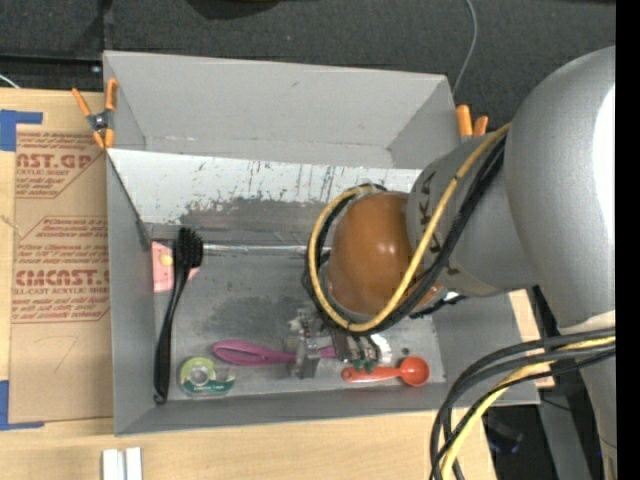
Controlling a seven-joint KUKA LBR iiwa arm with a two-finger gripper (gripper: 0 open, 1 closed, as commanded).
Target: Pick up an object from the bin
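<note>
Hanging low by the bin's (270,98) front wall, the jaws sit between a pink spoon (250,352) and a red spoon (390,371), both lying along that wall. Nobody can tell if the jaws are wide or closed.

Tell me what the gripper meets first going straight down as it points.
Likely the right end of the magenta handle beneath the gripper; depth is unclear, so perhaps the bin floor.

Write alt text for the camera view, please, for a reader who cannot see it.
The robot arm reaches from the right into a grey metal bin, its gripper low at the front between a magenta utensil and a red spoon. A green tape roll and a long black brush lie at the view's left.
</note>
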